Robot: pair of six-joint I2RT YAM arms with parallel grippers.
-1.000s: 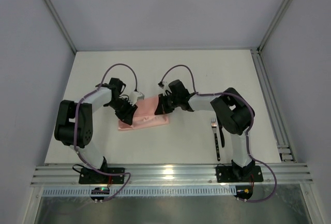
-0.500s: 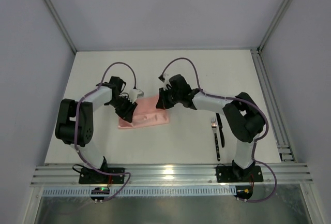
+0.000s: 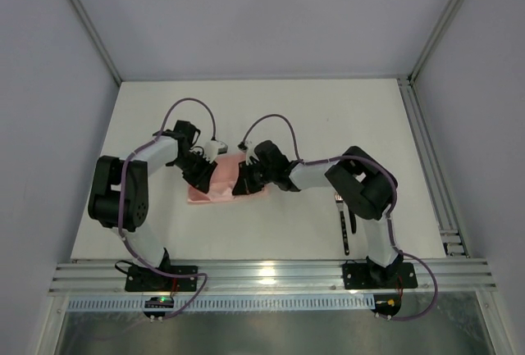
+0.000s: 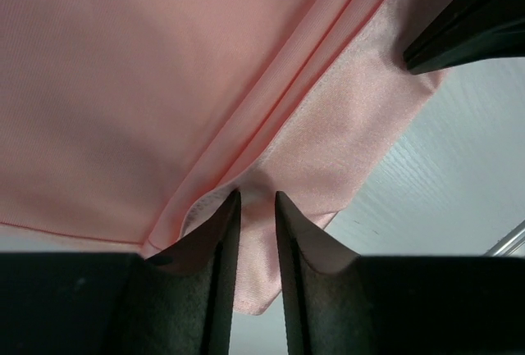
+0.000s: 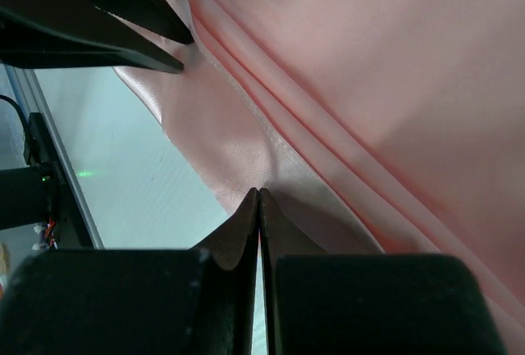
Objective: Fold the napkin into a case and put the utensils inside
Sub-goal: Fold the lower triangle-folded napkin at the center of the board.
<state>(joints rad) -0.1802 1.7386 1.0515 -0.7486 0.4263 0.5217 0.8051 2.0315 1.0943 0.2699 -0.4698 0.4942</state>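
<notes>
The salmon-pink napkin [image 3: 218, 195] lies folded into a layered band between my arms. My left gripper [image 3: 207, 178] is at its left part. In the left wrist view [image 4: 254, 195] its jaws stand narrowly apart with a corner of the napkin [image 4: 164, 68] between them. My right gripper [image 3: 240, 184] is over the middle of the band. In the right wrist view [image 5: 259, 191] its jaws are fully together at an edge of the napkin [image 5: 394, 68], and the cloth puckers toward the tips. The fork [image 3: 344, 228] and a dark utensil [image 3: 352, 220] lie by the right arm.
The right arm's elbow [image 3: 365, 183] hangs over the upper ends of the utensils. An aluminium rail [image 3: 426, 158] runs along the table's right edge. Grey walls close in the back and both sides.
My right gripper has moved left and toward me, from the napkin's far right corner to its middle. The left gripper has stayed put.
</notes>
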